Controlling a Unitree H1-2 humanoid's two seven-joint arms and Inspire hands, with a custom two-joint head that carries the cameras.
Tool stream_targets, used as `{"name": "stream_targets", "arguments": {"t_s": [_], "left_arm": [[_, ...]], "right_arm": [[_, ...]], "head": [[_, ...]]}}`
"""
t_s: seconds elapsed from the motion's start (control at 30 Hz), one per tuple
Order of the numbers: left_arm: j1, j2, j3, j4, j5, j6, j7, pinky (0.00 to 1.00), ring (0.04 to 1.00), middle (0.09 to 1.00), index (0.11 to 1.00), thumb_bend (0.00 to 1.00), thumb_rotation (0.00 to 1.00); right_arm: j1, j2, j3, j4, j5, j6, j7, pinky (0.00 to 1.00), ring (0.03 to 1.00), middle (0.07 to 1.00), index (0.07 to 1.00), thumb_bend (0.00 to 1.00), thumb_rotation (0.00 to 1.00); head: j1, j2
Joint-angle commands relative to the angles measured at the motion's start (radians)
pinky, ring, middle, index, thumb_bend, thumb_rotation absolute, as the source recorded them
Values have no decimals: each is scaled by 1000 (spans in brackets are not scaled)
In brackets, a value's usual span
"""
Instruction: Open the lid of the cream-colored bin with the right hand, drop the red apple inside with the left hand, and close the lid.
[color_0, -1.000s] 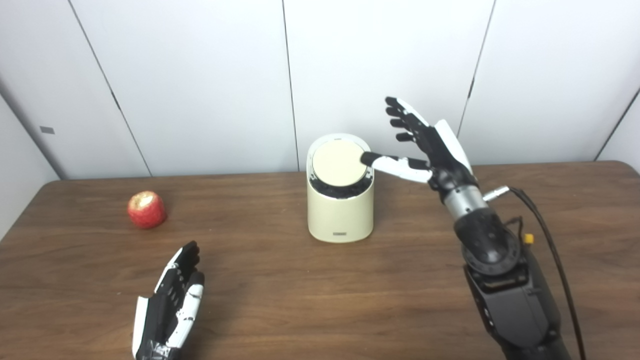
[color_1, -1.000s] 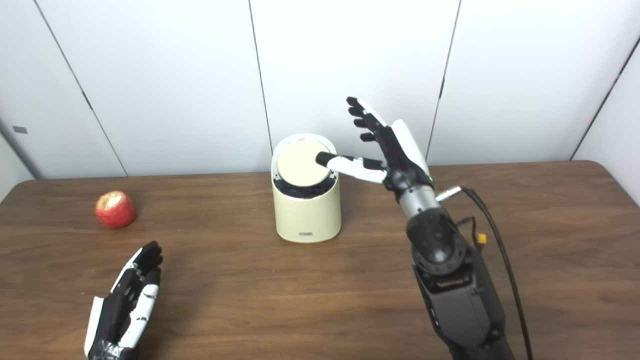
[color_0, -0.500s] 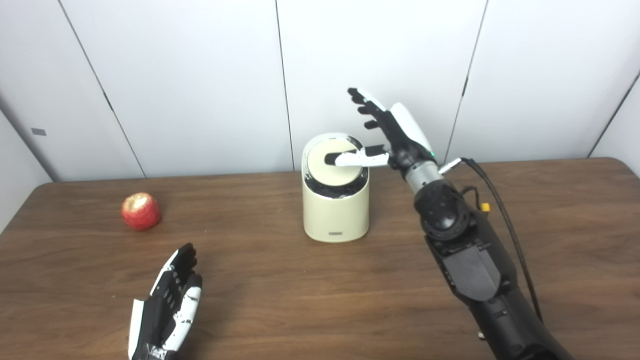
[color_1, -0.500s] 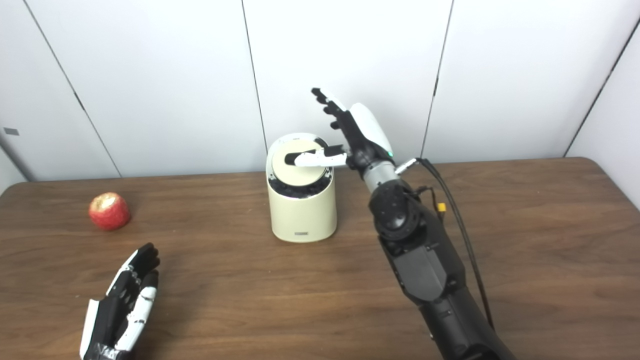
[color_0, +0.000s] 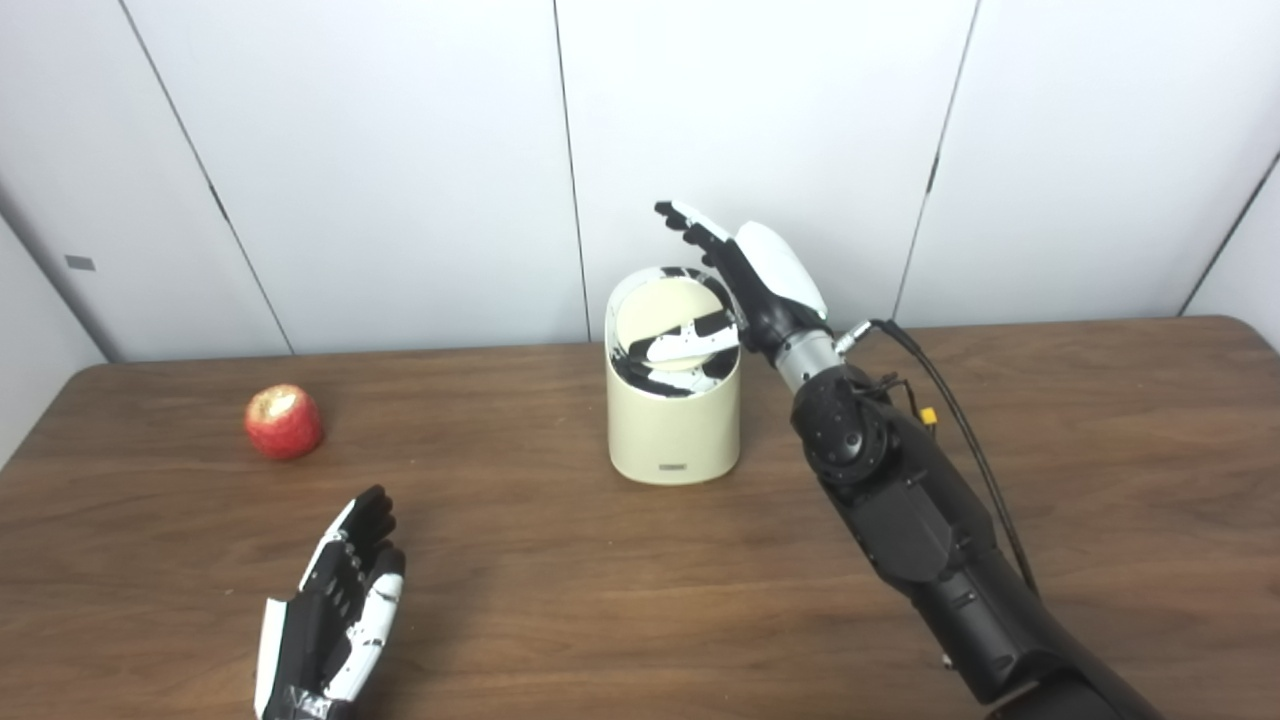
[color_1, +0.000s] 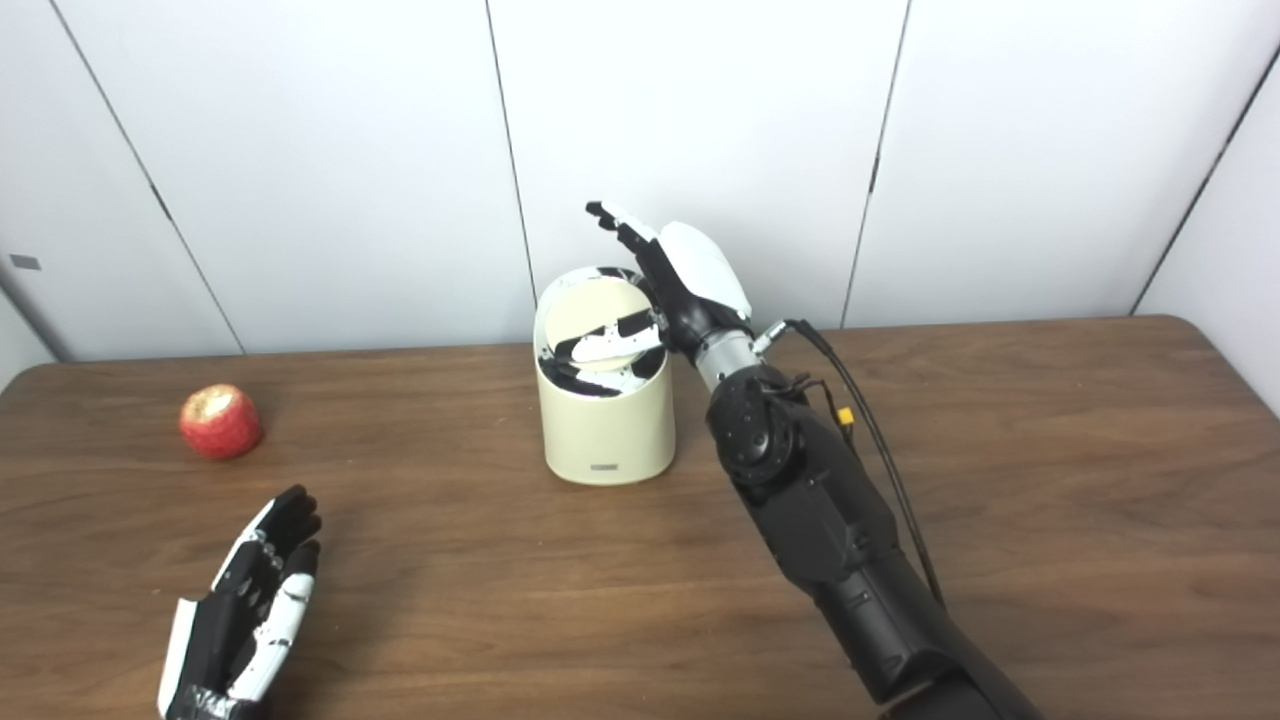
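Note:
The cream-colored bin (color_0: 673, 425) stands at the middle of the table, near the back wall. Its round lid (color_0: 668, 308) is shut, with a dark rim below it. My right hand (color_0: 745, 275) is open at the bin's right rim, its thumb (color_0: 685, 340) pushed down into the front of the lid while the other fingers reach up past the back rim. The red apple (color_0: 284, 422) lies far left on the table, untouched. My left hand (color_0: 335, 611) rests open near the front left edge, well in front of the apple.
A brown wooden table (color_0: 560, 560) spans the view, with white wall panels behind it. A black cable with a yellow connector (color_0: 929, 414) runs along my right forearm.
My right hand has moved left over the bin and its thumb has pressed into the lid, which is still shut. The left hand and the apple stayed put.

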Motion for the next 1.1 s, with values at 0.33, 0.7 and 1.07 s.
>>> {"name": "stream_targets", "arguments": {"t_s": [0.33, 0.7, 1.07], "left_arm": [[38, 10, 9, 71, -6, -3, 3, 873, 880, 886, 887, 396, 601], [37, 14, 18, 65, -14, 10, 2, 870, 878, 885, 883, 412, 594], [43, 20, 21, 50, -16, 25, -1, 872, 876, 882, 886, 416, 590]], "right_arm": [[-48, -22, -23, -32, -4, -35, -20, 786, 867, 887, 889, 896, 207], [-25, -23, -62, -50, 41, -25, -17, 784, 859, 878, 884, 871, 199], [18, -41, -57, -83, 25, -15, -7, 754, 850, 877, 874, 895, 173]], "head": [[0, 10], [-5, 21], [-12, 30]]}}
